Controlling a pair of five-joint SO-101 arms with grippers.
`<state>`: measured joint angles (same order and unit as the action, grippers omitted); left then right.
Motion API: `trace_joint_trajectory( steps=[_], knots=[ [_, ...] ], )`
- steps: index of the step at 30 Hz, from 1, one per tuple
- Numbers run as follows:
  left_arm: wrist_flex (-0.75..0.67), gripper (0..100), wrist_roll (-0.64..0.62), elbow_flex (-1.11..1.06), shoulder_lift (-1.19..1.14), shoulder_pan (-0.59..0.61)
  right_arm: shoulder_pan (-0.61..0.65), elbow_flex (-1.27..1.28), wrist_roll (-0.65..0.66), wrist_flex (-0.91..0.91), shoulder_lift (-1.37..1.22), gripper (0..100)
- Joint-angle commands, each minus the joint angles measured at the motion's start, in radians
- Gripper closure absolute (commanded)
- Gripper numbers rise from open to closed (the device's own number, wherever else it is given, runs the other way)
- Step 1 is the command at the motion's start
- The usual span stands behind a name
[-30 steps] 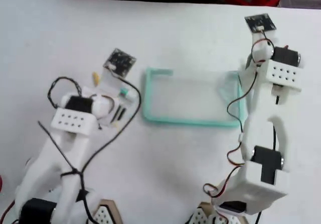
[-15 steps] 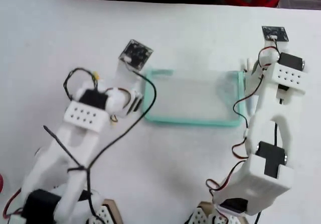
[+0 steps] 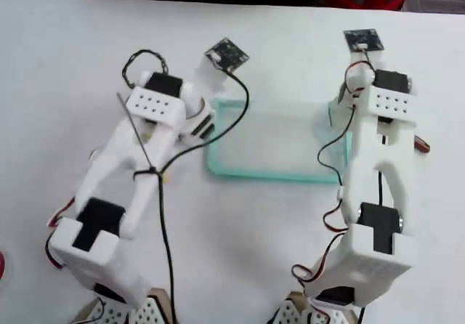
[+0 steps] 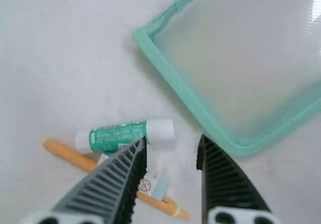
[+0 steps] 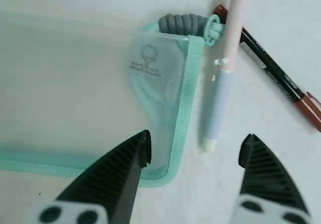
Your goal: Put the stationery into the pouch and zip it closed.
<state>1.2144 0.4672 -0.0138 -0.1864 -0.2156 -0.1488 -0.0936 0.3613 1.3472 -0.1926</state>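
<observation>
The clear pouch (image 3: 276,139) with a teal zip edge lies flat mid-table. My left gripper (image 4: 170,153) hangs open just off the pouch's (image 4: 241,68) left end, above a green-and-white glue stick (image 4: 125,133) that lies across an orange pencil (image 4: 62,151). My right gripper (image 5: 195,146) is open over the pouch's other end, straddling the teal edge (image 5: 183,98). A pale pink-and-blue pen (image 5: 220,78) and a dark marker with red-brown ends (image 5: 268,66) lie on the table beside that end. A grey cord zip pull (image 5: 183,22) sits at the pouch corner.
A small pale item (image 4: 153,184) lies by the pencil under the left gripper. Both arms (image 3: 138,150) (image 3: 381,142) flank the pouch, with loose cables hanging over it. Dark clutter lines the table's far edge.
The left arm has swung right and away from the near edge, up to the pouch's left end. The right arm has shifted back and slightly left over the pouch's right end.
</observation>
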Motion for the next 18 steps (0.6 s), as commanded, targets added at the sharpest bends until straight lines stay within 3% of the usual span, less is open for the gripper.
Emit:
trace_joint_trajectory(
  steps=[1, 10, 18],
  knots=[
    [-0.046, 83, 0.046, 0.052, 0.001, -0.031, 0.022, -0.02, 0.035, -0.019, 0.005, 71.6],
    [-0.057, 83, 0.049, 0.043, -0.044, -0.067, 0.033, -0.021, 0.037, -0.093, -0.137, 75.5],
    [-0.06, 83, 0.048, 0.043, -0.119, -0.061, 0.074, -0.1, 0.028, -0.051, -0.216, 75.8]
  ],
)
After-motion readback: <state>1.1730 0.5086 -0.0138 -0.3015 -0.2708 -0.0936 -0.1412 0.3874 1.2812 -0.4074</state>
